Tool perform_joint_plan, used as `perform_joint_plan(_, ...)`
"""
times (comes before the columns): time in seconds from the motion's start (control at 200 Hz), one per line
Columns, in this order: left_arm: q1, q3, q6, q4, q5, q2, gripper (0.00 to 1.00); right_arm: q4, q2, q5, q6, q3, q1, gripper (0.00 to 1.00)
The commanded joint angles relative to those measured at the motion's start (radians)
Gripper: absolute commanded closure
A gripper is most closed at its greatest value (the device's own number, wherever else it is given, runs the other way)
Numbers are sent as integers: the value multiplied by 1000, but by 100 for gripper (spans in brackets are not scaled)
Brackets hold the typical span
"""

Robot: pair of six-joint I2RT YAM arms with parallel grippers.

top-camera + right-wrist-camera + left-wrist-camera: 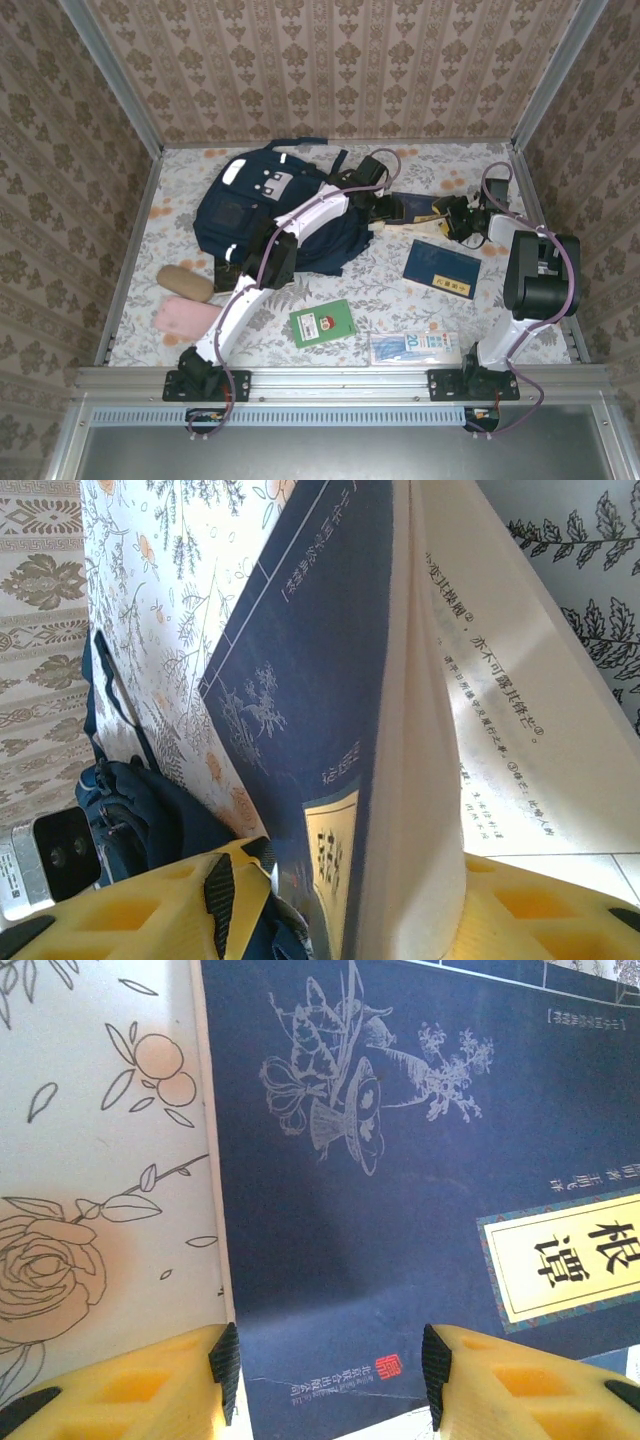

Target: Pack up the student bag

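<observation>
My left gripper (328, 1365): jaws apart over cover of flat navy paperback book (400, 1160). My right gripper (340, 900) straddles the same book's edge; cannot tell if clamped. Large navy-blue fabric student bag (245, 210) lies left of both jaws, nearer the left.

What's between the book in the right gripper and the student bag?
The left arm. It lies across the student bag, and the left gripper, jaws apart, sits over the navy book at the bag's right edge, on the path from the right gripper. Nothing else visible between them.
</observation>
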Motion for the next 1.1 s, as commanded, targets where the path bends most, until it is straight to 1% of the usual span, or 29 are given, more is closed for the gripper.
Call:
perform_joint_plan(0.0,-12,16,11,-65,36,16,46,60,31,-49,15,-11,16,39)
perform_joint_plan(0.08,-14,16,9,-61,39,16,46,106,43,-51,43,-19,30,35)
perform_joint_plan(0.195,-15,13,4,-57,46,17,46,133,56,-27,62,-12,50,34)
perform_joint_plan(0.425,-21,1,3,-56,51,14,46,273,76,9,156,-43,76,39)
perform_joint_plan(0.505,-21,-2,1,-54,55,9,46,276,77,44,162,-44,86,41)
perform_joint_plan(0.59,-19,-11,2,-53,54,-4,46,272,82,72,161,-42,89,49)
perform_joint_plan(0.67,-10,-33,1,-46,54,-34,46,269,98,87,162,-37,89,65)
perform_joint_plan(0.69,-6,-44,1,-44,55,-44,46,268,102,89,160,-33,89,70)
perform_joint_plan(0.7,-4,-47,1,-43,55,-49,46,268,102,89,160,-32,88,71)
perform_joint_plan(0.72,-1,-59,0,-40,55,-62,45,267,108,90,159,-30,86,76)
perform_joint_plan(0.745,6,-73,-2,-36,55,-81,45,263,115,90,156,-26,87,80)
perform_joint_plan(0.805,22,-111,-3,-25,53,-129,43,262,126,90,152,-23,84,92)
perform_joint_plan(0.865,34,-143,6,-18,46,-183,42,267,128,86,147,-22,83,100)
perform_joint_plan(1.03,73,-212,20,-14,45,-329,34,268,91,66,121,-12,80,100)
perform_joint_plan(1.095,88,-242,25,-11,41,-381,31,282,70,23,120,1,79,100)
